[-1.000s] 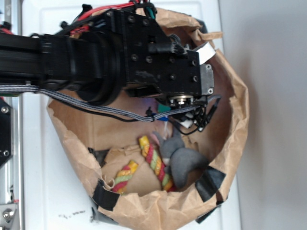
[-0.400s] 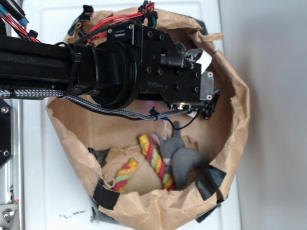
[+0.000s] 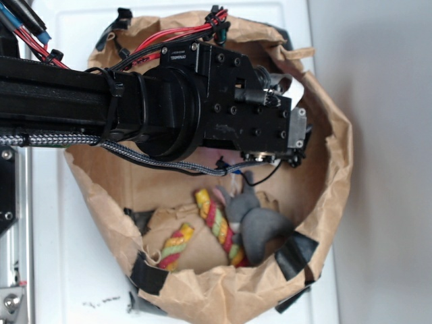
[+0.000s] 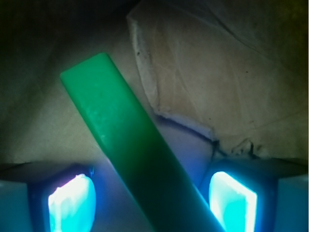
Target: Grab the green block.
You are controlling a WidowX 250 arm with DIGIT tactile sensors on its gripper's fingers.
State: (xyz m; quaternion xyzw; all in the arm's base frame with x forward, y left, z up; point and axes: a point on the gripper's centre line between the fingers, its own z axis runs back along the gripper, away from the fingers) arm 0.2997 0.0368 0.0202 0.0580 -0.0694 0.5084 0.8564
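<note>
1. The arm (image 3: 101, 101) reaches from the left edge of the exterior view into a brown paper bag (image 3: 331, 182) that stands on a white surface (image 3: 67, 270); black tape (image 3: 295, 256) patches the bag's rim at its lower right.
2. The gripper (image 4: 152, 193) stands wide: in the wrist view its two glowing blue pads (image 4: 72, 203) sit well apart at the lower left and lower right.
3. The green block (image 4: 130, 145) lies on the bag's paper floor, running diagonally from upper left to lower centre between the pads. Neither pad touches it.
4. In the exterior view the block is hidden beneath the arm's wrist housing.
5. A grey plush toy (image 3: 260, 226) lies near the bag's lower wall, with a red-yellow-green braided rope (image 3: 216, 226) touching its left side. Both are apart from the gripper.
</note>
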